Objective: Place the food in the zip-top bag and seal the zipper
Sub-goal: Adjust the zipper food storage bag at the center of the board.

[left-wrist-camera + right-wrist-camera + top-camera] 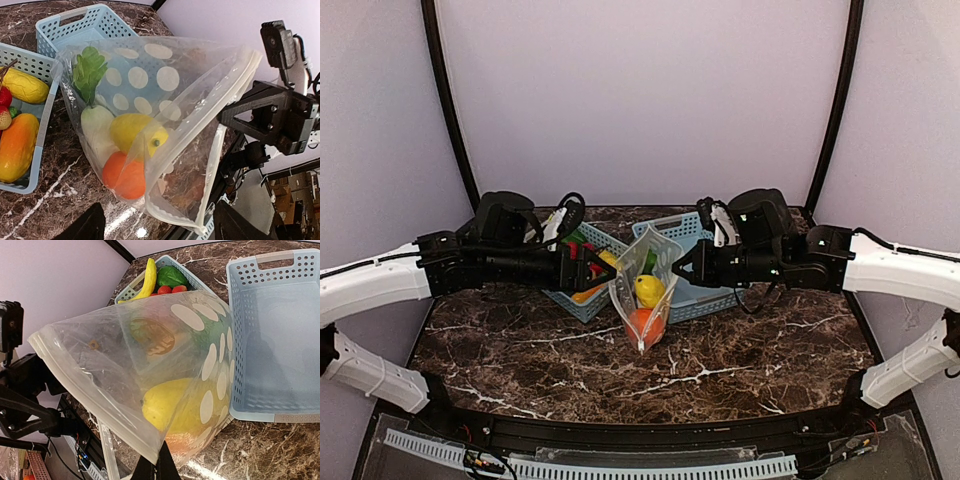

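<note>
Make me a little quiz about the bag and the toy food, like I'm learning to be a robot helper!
1. True or false: the orange is inside the bag.
2. The right gripper is: A open, B shut on the bag.
3. Fill in: the banana lies in a blue ___.
Key: 1 true; 2 B; 3 basket.

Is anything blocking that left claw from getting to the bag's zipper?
Nothing visible. One side of the bag's mouth lies next to the open left gripper; the right gripper pinches the zip-top bag farther along.
</note>
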